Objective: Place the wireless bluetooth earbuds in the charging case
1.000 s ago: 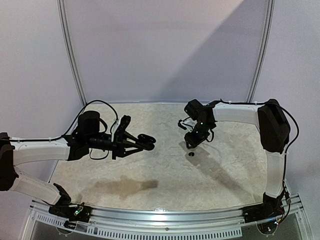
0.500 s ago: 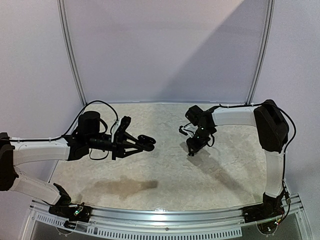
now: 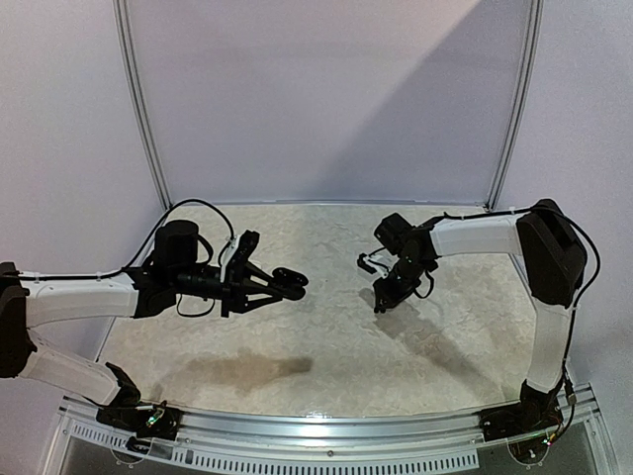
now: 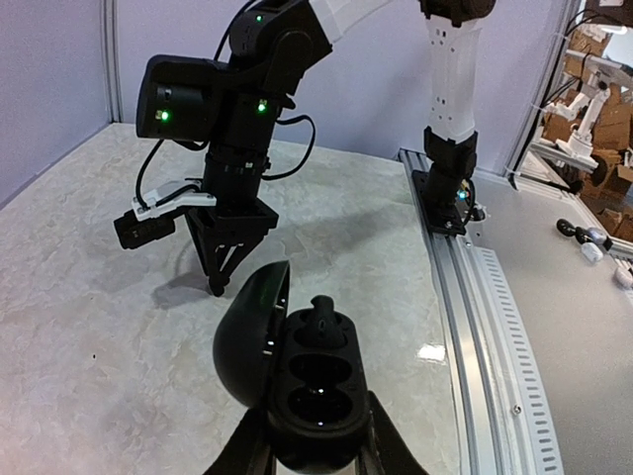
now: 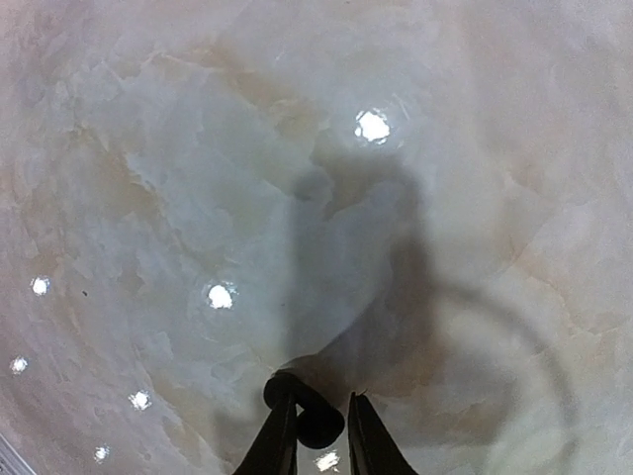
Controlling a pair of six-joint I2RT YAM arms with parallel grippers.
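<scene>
Here, the open charging case [image 4: 316,396] is clamped between the fingers of the left pincer [image 4: 316,447], which is drawn narrow around the lower body of the case. The case is black and oval, and it is held in the air above the tabletop [image 3: 326,346], over the left half of it. Its lid [image 4: 252,332] is swung back to the left in the left wrist view and stands nearly upright. A seated black earbud [image 4: 321,319] is seen at the far end of the case's interior, its stem poking upward. Two glossy round hollows are seen nearer the camera.

The right pincer [image 5: 318,401] is pointed down at the tabletop, right of centre and well apart from the case. Its fingers [image 5: 277,440] are brought close together, and a loose black earbud [image 5: 315,416] lies at their tips. The bud is not yet pressed by both fingers and rests on the marbled surface. In the top external view the bud is hidden by the pincer. The shadow of the right arm is cast across the pale stone around the fingertips, and small lamp reflections are scattered over the surface.
</scene>
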